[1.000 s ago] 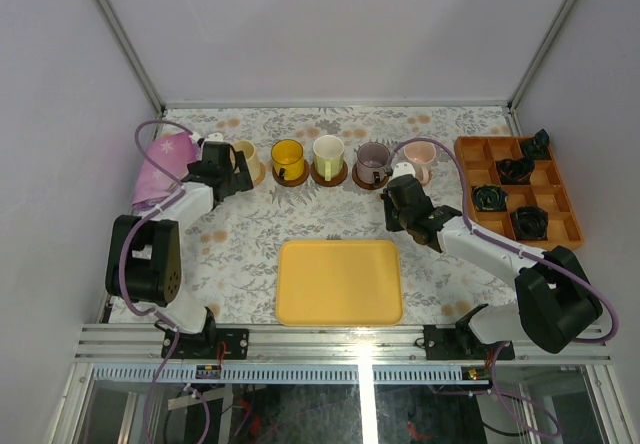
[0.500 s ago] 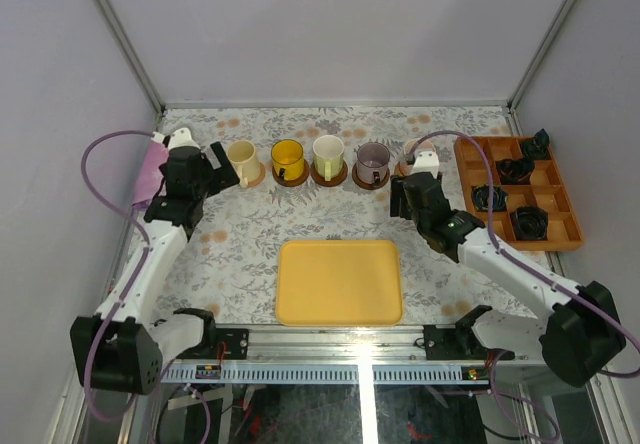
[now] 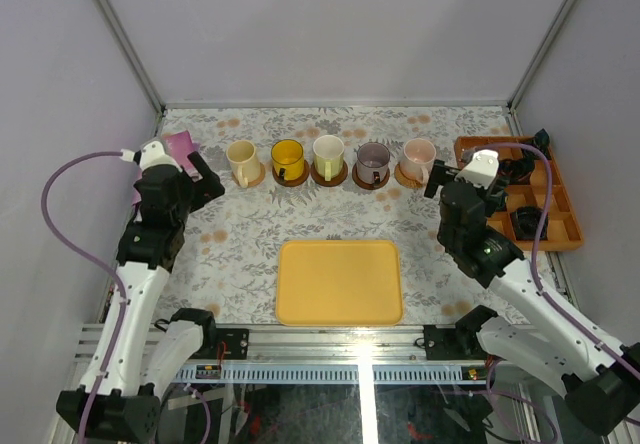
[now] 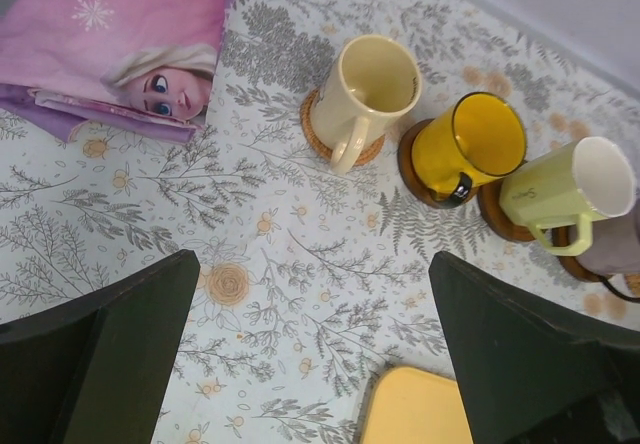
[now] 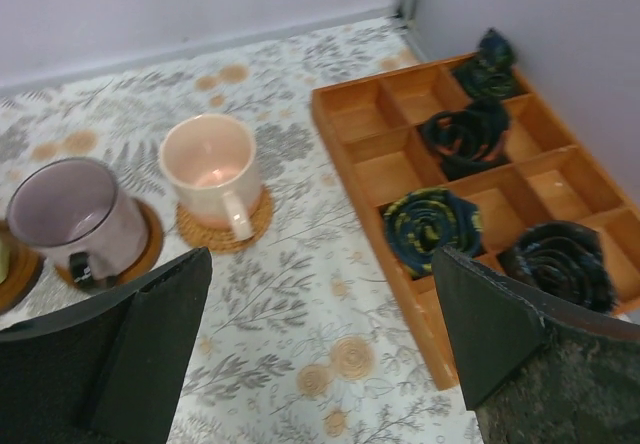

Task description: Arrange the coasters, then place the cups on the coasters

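Five cups (image 3: 328,152) on coasters (image 3: 329,176) — far side of desk (image 3: 250,234).
Left-right row: cream, yellow, cream, grey-purple, pink; upright, handles facing near. Spread wide, empty — left claw (image 4: 312,264) and right claw (image 5: 320,254).

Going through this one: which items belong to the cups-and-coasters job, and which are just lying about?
Job: cream cup, yellow cup, pale cup, purple cup, pink cup, each on a coaster.
Lying about: yellow tray, orange divided tray holding black objects, pink printed cloth.
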{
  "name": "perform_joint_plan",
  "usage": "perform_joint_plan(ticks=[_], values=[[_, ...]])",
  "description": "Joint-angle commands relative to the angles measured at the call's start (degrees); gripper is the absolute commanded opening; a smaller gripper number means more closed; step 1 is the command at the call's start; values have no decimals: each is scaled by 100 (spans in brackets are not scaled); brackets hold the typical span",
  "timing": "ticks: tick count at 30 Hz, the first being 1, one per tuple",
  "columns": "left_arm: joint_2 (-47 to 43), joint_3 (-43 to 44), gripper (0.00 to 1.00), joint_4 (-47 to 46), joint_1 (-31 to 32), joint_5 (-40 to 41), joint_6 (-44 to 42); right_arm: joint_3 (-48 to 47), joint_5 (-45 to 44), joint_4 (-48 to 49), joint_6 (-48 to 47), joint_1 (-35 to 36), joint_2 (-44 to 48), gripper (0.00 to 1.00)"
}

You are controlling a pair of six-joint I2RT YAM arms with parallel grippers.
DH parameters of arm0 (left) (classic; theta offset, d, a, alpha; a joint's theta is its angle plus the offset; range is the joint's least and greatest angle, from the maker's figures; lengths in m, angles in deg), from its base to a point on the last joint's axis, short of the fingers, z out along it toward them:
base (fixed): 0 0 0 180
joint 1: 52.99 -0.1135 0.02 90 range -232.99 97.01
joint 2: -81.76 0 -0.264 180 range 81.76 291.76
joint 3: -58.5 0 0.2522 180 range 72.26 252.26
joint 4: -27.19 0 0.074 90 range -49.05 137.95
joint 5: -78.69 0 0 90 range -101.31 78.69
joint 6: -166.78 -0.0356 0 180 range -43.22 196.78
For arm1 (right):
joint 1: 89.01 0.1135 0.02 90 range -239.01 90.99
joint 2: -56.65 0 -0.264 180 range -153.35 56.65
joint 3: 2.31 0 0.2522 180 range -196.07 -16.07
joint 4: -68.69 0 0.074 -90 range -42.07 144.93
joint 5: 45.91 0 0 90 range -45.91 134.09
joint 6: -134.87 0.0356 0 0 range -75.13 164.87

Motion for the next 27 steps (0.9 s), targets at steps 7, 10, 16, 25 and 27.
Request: perform_joint_plan(ticks=[7, 10, 16, 25, 27], values=[[-943, 26, 100, 489, -25, 648, 539, 171, -1171, 285, -234, -21, 727, 99], [-1200, -103, 100, 542, -27, 753, 536, 92, -1177, 280, -352, -20, 678, 99], [-1556, -187, 100, 672, -29, 834, 573, 15, -1133, 448, -505, -20, 547, 99], [-1721, -171, 100, 794, -29, 1102, 470, -41, -989, 416, -434, -21, 482, 99], [-1777, -171, 100, 848, -28, 1168, 470, -31, -978, 409, -425, -21, 473, 99]])
